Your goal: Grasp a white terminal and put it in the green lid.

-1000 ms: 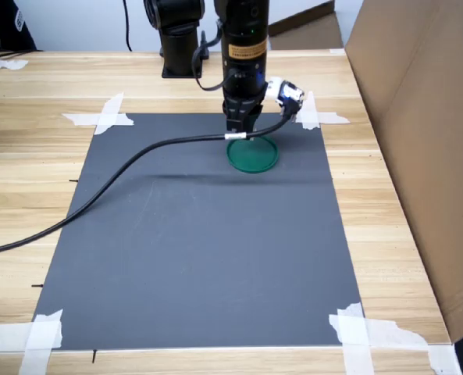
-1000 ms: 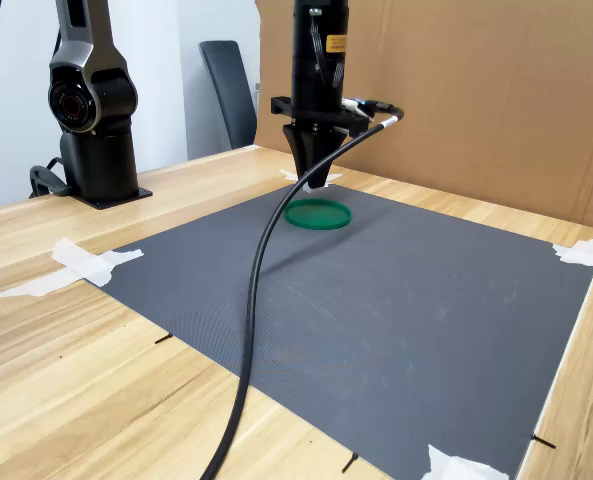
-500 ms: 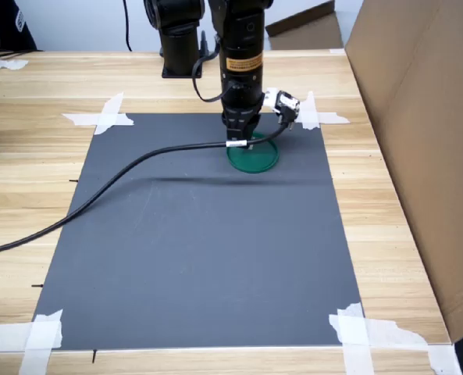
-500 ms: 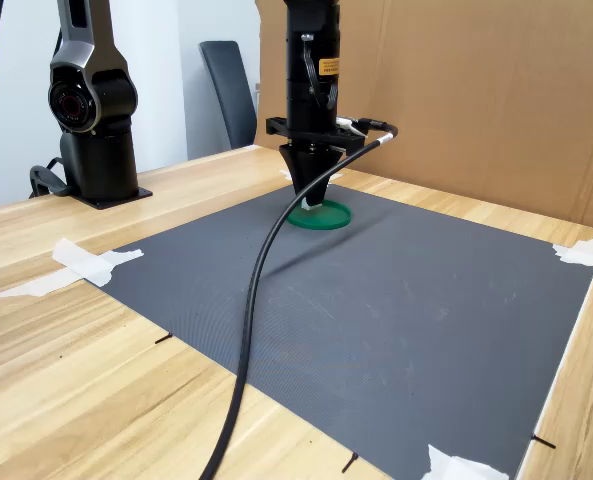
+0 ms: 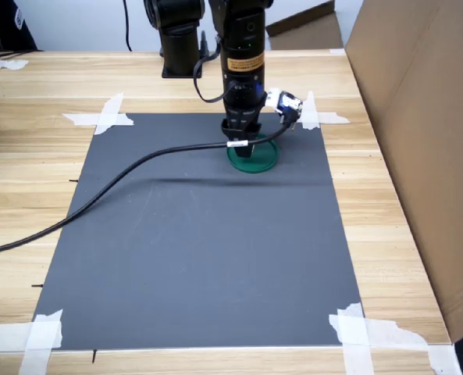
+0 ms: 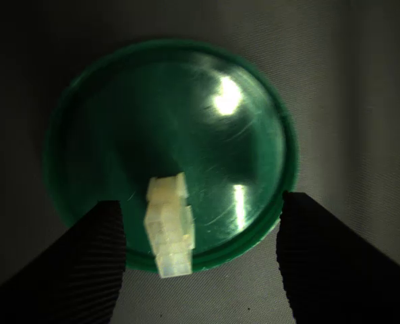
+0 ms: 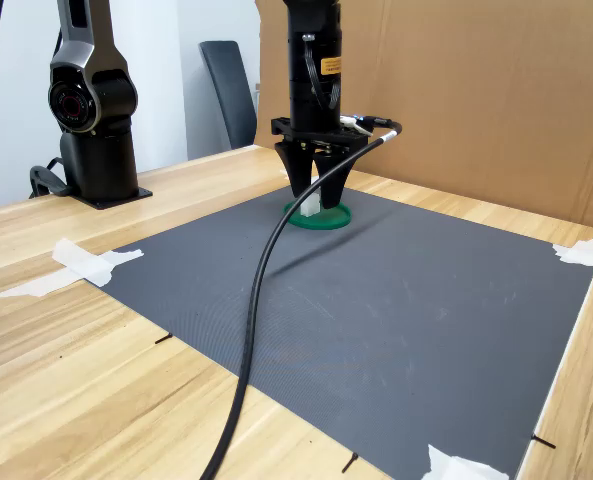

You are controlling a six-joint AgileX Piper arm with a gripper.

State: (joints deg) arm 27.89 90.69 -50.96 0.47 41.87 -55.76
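In the first exterior view the gripper (image 5: 241, 143) stands straight down over the lid (image 5: 256, 158), very low, with its tips at the lid's rim. The terminal I cannot find here, the fingers hide it. A black cable (image 5: 98, 194) runs from the wrist across the dark mat (image 5: 192, 250). If the arm rises with a swing, this cable could drag near the lid and push it, I think.

In the wrist view the jaws stand wide apart, one dark finger (image 6: 71, 260) on each side, and the terminal (image 6: 168, 224) lies free between them, touching neither. It stands inside the lid (image 6: 85, 121), off centre but clear of the rim. The risk I judge: a small knock from a finger would tip it over.

In the second exterior view the gripper (image 7: 314, 198) is open over the lid (image 7: 334, 217), with something pale between the tips. The mat (image 7: 406, 330) is taped on a wooden table (image 7: 66, 380). Behind are a cardboard wall (image 7: 476, 100), the arm's own base and a chair (image 7: 226, 90).
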